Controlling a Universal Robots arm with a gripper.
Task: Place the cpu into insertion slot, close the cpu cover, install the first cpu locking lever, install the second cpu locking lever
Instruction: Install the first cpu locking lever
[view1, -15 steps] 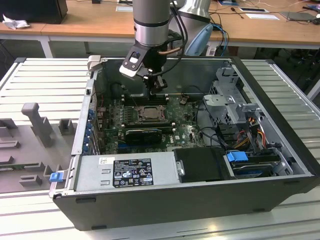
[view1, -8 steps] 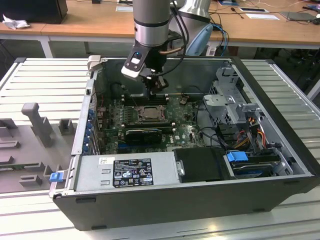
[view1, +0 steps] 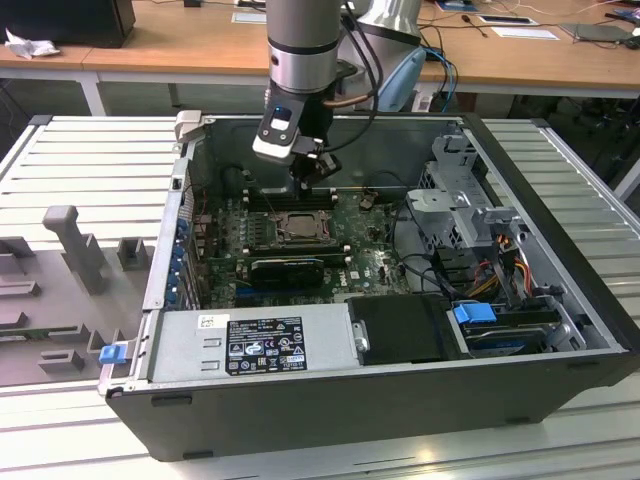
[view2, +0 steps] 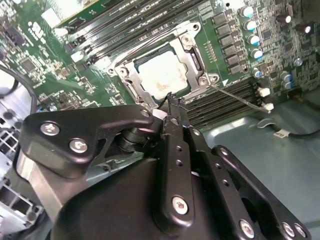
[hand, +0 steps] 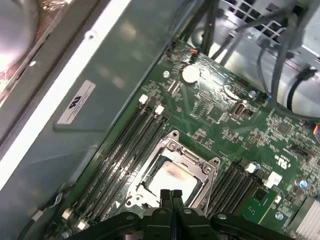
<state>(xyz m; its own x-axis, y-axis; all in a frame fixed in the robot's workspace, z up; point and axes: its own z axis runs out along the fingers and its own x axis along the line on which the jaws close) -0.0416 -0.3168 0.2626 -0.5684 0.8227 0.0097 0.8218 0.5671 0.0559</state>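
Note:
The cpu (hand: 172, 177) lies in the insertion slot (view2: 131, 75), its pale metal top (view2: 162, 77) showing through the cut-out of the cpu cover (view2: 192, 57), which lies flat over it. In the exterior view the cpu (view1: 300, 228) sits mid-board on the green motherboard (view1: 365, 255). My gripper (view1: 318, 172) hangs just above the socket's far edge. Its black fingertips (hand: 170, 196) are pressed together with nothing visible between them. A thin wire locking lever (view2: 240, 98) slants out from one socket corner, away from the frame.
Black memory slots (hand: 125, 150) flank the socket on both sides. The open case (view1: 560, 270) walls surround the board, with a drive cage and cables (view1: 480, 230) at the exterior view's right and a power supply (view1: 260, 345) at the front.

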